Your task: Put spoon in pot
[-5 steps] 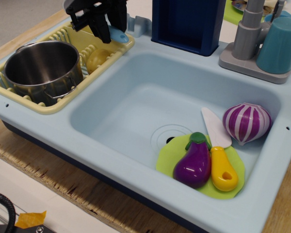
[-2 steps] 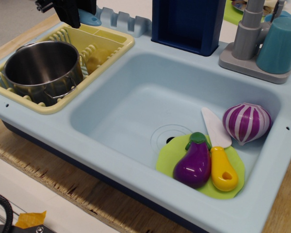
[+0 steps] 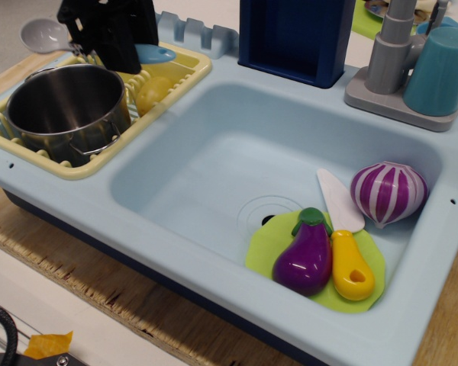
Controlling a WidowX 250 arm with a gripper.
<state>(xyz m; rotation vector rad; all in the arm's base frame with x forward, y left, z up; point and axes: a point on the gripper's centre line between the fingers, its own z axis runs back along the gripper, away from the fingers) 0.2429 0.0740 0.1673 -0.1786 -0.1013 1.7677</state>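
The shiny steel pot (image 3: 65,107) stands in the yellow dish rack (image 3: 172,72) at the left. My black gripper (image 3: 111,46) hangs just above the pot's far rim. It is shut on the spoon (image 3: 46,36), held level: the pale grey bowl sticks out to the left beyond the pot's far left edge, and the light-blue handle end (image 3: 154,53) shows to the right of the fingers. The spoon's middle is hidden by the gripper.
A yellow round toy (image 3: 153,93) lies in the rack beside the pot. In the light-blue sink (image 3: 214,175) lie a green plate (image 3: 263,248), an eggplant (image 3: 305,253), a yellow-handled knife (image 3: 343,229) and a purple onion (image 3: 388,191). A teal cup (image 3: 441,70) and grey faucet (image 3: 389,49) stand at back right.
My gripper has moved left from above the rack's right part, rose toward the top edge, then came down over the pot's far rim. The spoon's grey bowl now shows at the left.
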